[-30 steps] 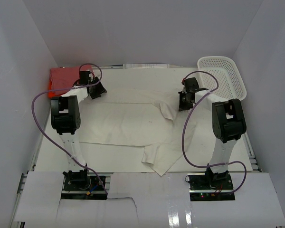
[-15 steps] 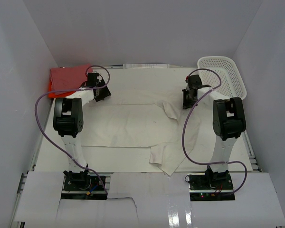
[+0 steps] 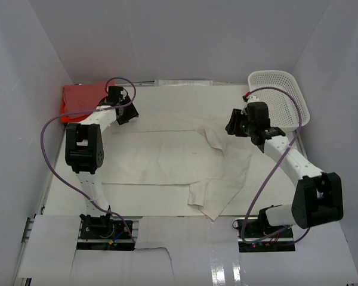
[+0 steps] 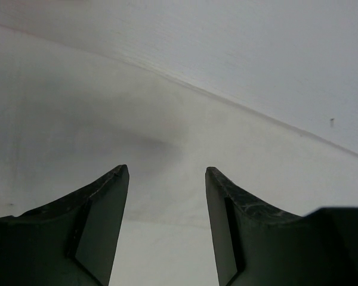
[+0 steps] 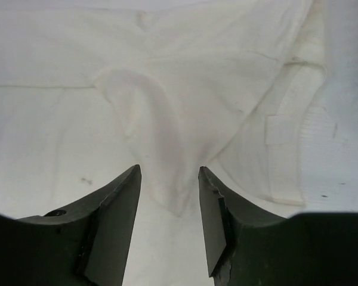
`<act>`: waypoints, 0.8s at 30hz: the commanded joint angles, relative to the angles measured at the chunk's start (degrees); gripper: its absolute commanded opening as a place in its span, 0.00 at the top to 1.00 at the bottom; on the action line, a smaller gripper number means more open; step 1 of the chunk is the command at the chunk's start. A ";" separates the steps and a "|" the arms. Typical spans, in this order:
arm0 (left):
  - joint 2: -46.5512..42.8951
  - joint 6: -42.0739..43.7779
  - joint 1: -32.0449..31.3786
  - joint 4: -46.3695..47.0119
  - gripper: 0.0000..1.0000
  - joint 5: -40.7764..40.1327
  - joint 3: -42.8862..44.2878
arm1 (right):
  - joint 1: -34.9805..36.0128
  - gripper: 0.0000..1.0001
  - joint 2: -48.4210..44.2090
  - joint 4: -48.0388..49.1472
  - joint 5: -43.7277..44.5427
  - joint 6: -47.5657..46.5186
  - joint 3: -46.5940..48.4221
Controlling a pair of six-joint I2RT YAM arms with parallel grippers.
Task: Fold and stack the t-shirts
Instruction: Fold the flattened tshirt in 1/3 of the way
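Basket [image 3: 293, 98] flanks the right hand [image 3: 231, 125]; pink-red shirt [image 3: 83, 95] flanks the left hand [image 3: 129, 113].

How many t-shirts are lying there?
3: a cream cloth t-shirt spread mid-table; a folded pink-red t-shirt in the far left corner; a bright orange t-shirt mostly hidden beneath it. More could hide there.

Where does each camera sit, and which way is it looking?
Top external: high behind the robot, looking down; left arm and right arm show, plus cream t-shirt, pink-red t-shirt, white mesh basket.
Left wrist: on the left arm, looking past the open left gripper at bare pale surface.
Right wrist: on the right arm, looking down past the open right gripper.
Shared: top and right wrist both show the cream t-shirt.
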 commanded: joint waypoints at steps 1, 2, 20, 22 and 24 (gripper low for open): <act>-7.47 -2.27 -0.32 -1.54 0.35 -0.93 4.78 | 0.94 0.50 -6.82 8.30 -5.29 6.46 -8.33; -7.30 -3.14 -0.32 -2.15 0.35 1.51 5.83 | 0.94 0.50 -10.15 12.14 -8.69 11.44 -10.88; 14.57 -5.87 -9.46 -4.80 0.35 20.14 34.48 | 10.26 0.15 -6.95 48.02 -7.06 42.60 -34.72; 18.69 -7.28 -10.34 -4.44 0.35 22.53 38.51 | 10.61 0.15 -5.36 49.62 -6.54 44.62 -35.07; 21.25 -8.25 -10.95 -4.18 0.35 25.59 41.42 | 11.05 0.15 -3.51 51.20 -5.66 45.77 -35.42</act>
